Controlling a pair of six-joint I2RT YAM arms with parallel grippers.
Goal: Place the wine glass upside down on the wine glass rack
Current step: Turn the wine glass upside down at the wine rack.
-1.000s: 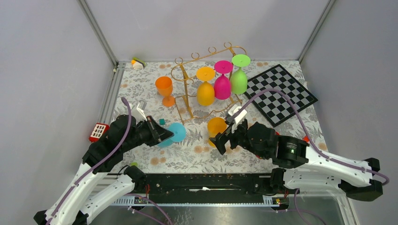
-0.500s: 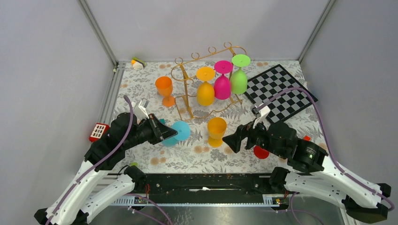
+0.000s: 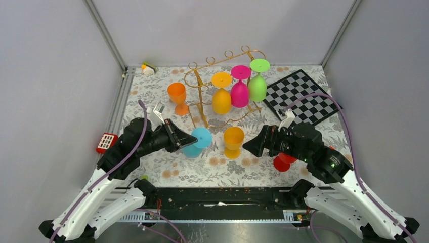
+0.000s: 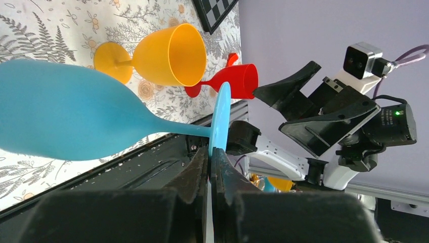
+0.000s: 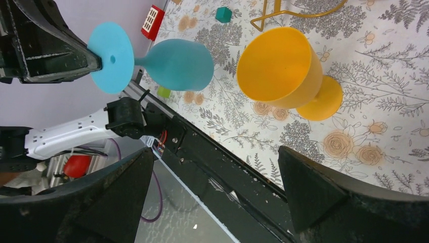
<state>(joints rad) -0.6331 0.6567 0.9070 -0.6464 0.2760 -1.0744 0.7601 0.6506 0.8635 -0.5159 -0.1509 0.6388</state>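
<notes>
blue glass [image 4: 66, 116] (of seven) tight in left end effector [image 4: 210, 154]; right end effector [image 5: 215, 154] apart

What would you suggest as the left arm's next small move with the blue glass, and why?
Probably raise the blue glass toward the rack's bare rail stretch beside the hanging yellow glass: the left gripper is shut on its foot, and it sits short of the rack.
</notes>
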